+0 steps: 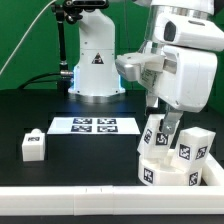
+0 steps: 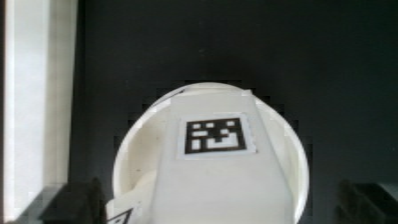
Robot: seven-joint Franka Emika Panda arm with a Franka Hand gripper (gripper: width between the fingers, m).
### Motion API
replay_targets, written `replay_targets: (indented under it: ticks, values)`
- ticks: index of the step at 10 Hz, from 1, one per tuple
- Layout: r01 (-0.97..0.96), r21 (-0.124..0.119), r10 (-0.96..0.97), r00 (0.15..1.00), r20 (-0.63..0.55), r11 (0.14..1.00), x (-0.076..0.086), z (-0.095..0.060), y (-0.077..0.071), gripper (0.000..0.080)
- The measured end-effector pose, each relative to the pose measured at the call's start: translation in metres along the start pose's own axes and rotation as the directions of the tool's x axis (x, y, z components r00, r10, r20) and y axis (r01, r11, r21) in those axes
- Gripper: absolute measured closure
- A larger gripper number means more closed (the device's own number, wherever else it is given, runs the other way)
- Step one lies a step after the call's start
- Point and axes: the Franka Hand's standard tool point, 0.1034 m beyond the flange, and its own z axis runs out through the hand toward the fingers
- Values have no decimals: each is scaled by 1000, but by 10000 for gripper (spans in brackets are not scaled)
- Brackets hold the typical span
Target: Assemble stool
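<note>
Showing the gripper [image 1: 166, 128] poised over the seat [image 1: 168, 172], which rests on the table [image 1: 60, 175] at the exterior view's right, just beside the rail [image 1: 80, 196]. The jaws are seen spread wide and nothing is held. In the wrist view the dark fingers [image 2: 68, 203] stand on either side of a white tagged part [image 2: 210, 165], and a dark gap is visible on each side.

That part lies directly beneath the tool, between the fingers. Its long axis runs across the line joining them, so a closing would be expected to take it by its narrower width. It is block a, not the seat's rim.

In the exterior view, block a [image 1: 153, 137] and block b [image 1: 197, 148], both tagged, are seen upright on the seat. Block a is right below the gripper and block b at the exterior view's right of it. Whether either is already fastened cannot be told.

A loose leg [image 1: 33, 146] lies at the exterior view's left, well apart from the seat and on the near side of the marker board [image 1: 93, 125].

No container is present, and the seat's hollow is hidden by the gripper and the blocks. The coming move is judged to turn on keeping the part centred between the open jaws.
</note>
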Motion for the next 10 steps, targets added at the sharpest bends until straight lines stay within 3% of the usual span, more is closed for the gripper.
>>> replay_targets:
  ticks: [2, 7, 10]
  values:
    - [-5, 3, 5, 1000, 1, 1000, -1, 1, -1, 428]
    - [-70, 4, 70, 998, 1, 998, -3, 2, -1, 463]
    - [-312, 7, 312, 950, 0, 950, -3, 3, -2, 462]
